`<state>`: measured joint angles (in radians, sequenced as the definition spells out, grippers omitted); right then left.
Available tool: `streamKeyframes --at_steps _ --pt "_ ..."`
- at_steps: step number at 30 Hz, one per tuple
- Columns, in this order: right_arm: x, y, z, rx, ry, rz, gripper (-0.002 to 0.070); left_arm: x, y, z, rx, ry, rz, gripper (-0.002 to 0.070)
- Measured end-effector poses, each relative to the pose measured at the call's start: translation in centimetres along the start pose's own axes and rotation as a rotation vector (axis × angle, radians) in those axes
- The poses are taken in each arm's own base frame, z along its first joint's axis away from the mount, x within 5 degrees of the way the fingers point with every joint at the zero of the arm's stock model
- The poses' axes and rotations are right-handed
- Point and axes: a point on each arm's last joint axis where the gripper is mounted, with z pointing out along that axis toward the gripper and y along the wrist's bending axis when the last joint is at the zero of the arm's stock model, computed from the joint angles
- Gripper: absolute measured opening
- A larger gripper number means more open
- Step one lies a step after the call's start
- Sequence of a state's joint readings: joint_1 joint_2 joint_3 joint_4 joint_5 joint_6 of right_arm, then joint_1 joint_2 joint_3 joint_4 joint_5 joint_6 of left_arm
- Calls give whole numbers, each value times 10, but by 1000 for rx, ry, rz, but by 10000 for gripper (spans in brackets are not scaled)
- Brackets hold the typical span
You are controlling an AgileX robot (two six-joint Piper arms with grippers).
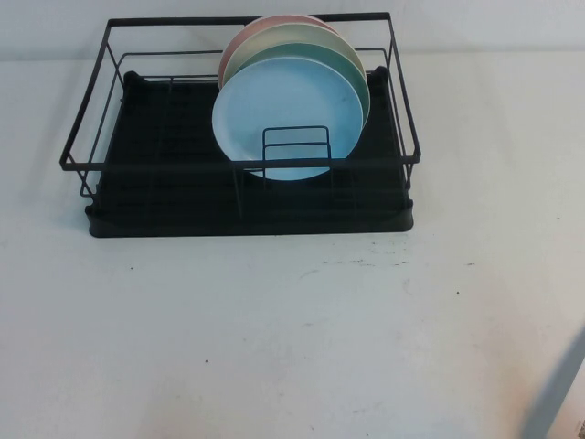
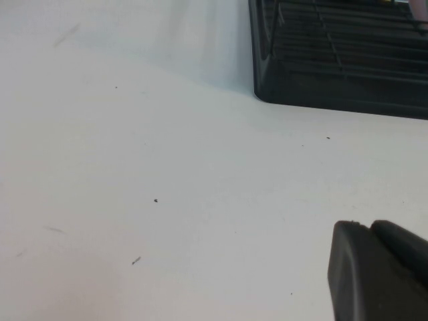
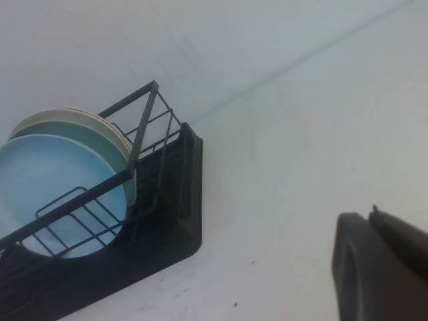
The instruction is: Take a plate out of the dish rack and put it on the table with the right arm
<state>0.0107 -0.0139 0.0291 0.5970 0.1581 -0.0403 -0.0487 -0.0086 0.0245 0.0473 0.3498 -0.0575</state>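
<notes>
We see a large flat white counter (image 1: 292, 347) with small dark specks and scuff marks. Toward its far side sits the rectangular black wire-frame dish rack (image 1: 247, 197) with a black tray base. Four plates stand on edge in it, leaning back and stacked face to face. The round light sky-blue plastic plate (image 1: 288, 114) is nearest us, held behind a small black wire divider (image 1: 295, 146). A pale mint-green plate (image 1: 352, 69) is just behind it, then a cream plate, and a pink plate (image 1: 239, 41) is at the back.

The right arm (image 1: 558, 393) is out of the high view, well apart from the rack. Its right end effector (image 3: 381, 264) is closed and empty, facing the rack from its right side. The left end effector (image 2: 378, 271) hovers low over bare counter near the rack's left front corner; it is closed.

We judge the task not yet begun. The risks ahead:
- The closed fingers would knock the stack over unless they open first.
- The plates touch, so a grip may catch the mint-green one too.
- The divider and the rack's top rail could snag the blue plate unless it is lifted straight up.
</notes>
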Motion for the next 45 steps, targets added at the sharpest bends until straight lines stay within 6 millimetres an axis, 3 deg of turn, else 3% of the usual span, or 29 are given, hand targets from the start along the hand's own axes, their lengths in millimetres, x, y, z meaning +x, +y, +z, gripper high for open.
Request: streamKeyframes --at_steps 19,23,29,35,41,45 --pt "4 3 0 -29 50 143 -18 0 0 0 0 0 0 -4" --pt "-2 16 -2 -61 150 156 -18 0 0 0 0 0 0 -4" --pt "-29 48 8 -77 453 61 -18 0 0 0 0 0 0 -4" --pt "-59 70 40 -63 774 -101 -18 0 0 0 0 0 0 -4" --pt "-94 90 94 -121 918 -230 -18 0 0 0 0 0 0 -4" --pt "-97 104 138 -171 995 -322 -18 0 0 0 0 0 0 -4"
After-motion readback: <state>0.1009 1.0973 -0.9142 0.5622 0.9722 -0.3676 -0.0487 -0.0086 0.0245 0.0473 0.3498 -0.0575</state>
